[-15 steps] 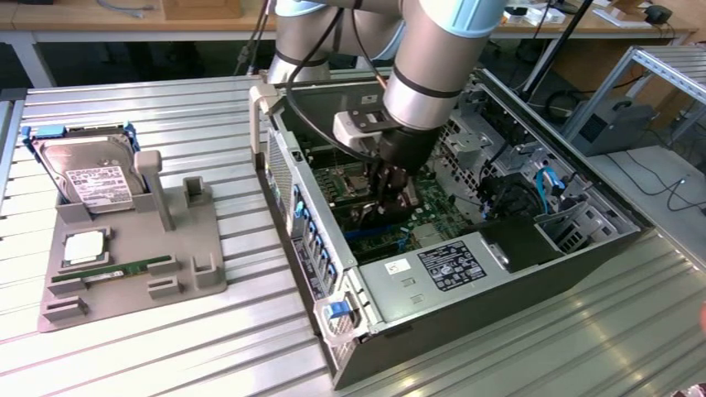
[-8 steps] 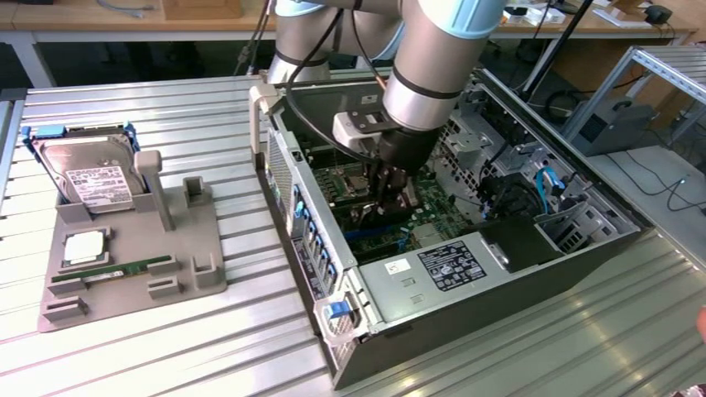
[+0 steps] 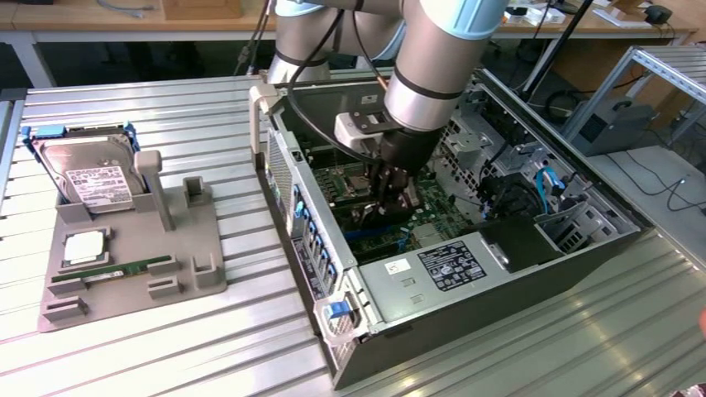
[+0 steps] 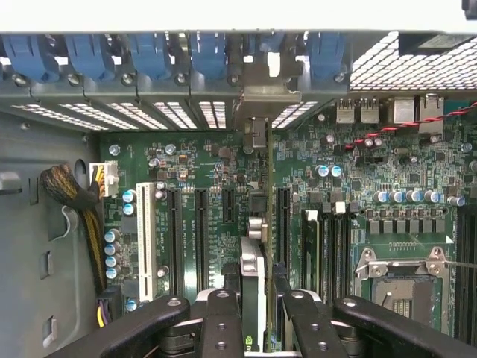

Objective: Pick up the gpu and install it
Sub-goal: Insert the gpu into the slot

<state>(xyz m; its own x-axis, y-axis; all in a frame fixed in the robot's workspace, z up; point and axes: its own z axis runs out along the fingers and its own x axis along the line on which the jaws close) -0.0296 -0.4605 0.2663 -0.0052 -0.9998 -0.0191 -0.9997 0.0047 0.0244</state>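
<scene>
Wrist view, low centre — hand (image 4: 257, 313) clamps the gpu (image 4: 253, 246) edge-on above the motherboard (image 4: 373, 186) — inside the computer case (image 3: 441, 273).

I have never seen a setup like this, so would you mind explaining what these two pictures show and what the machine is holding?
The exterior view, taken from off to the side, shows a robot arm reaching down into an open computer case lying on a ribbed metal table. On the exterior view's left sits a grey holder carrying a hard drive and a green memory stick. The wrist view comes from a camera on the arm, looking down past its claw at the green motherboard. The claw grips the gpu, seen edge-on, standing upright between the black card slots, its metal bracket at the case's rear wall.
</scene>
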